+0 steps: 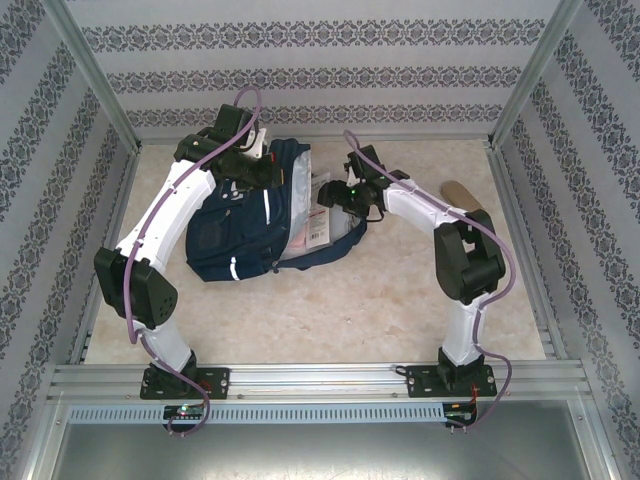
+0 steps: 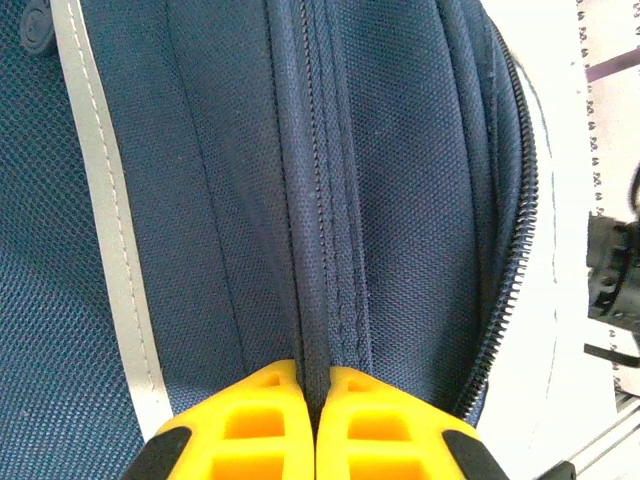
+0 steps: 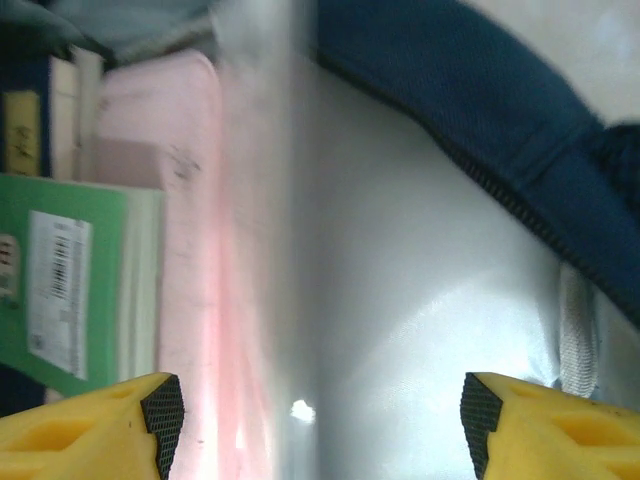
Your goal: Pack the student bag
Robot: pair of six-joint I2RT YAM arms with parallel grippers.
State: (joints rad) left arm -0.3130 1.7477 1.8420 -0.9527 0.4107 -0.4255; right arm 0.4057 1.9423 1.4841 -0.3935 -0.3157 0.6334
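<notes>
The navy student bag [image 1: 235, 235] lies open at the back middle of the table, its pale lining [image 3: 430, 300] showing. My left gripper [image 2: 315, 395] is shut on a raised fabric seam of the bag [image 2: 320, 200], beside the white reflective stripe [image 2: 105, 220] and the open zipper teeth [image 2: 515, 270]; from above this gripper [image 1: 250, 165] sits at the bag's far top. My right gripper [image 3: 320, 425] is open inside the bag's mouth, over the lining, next to a pink folder [image 3: 185, 200] and a green book [image 3: 70, 280]. From above it [image 1: 335, 195] hovers at the bag's right opening.
A tan oblong object [image 1: 462, 190] lies at the back right of the table. Patterned walls close in the back and both sides. A metal rail [image 1: 320, 378] runs along the near edge by the arm bases.
</notes>
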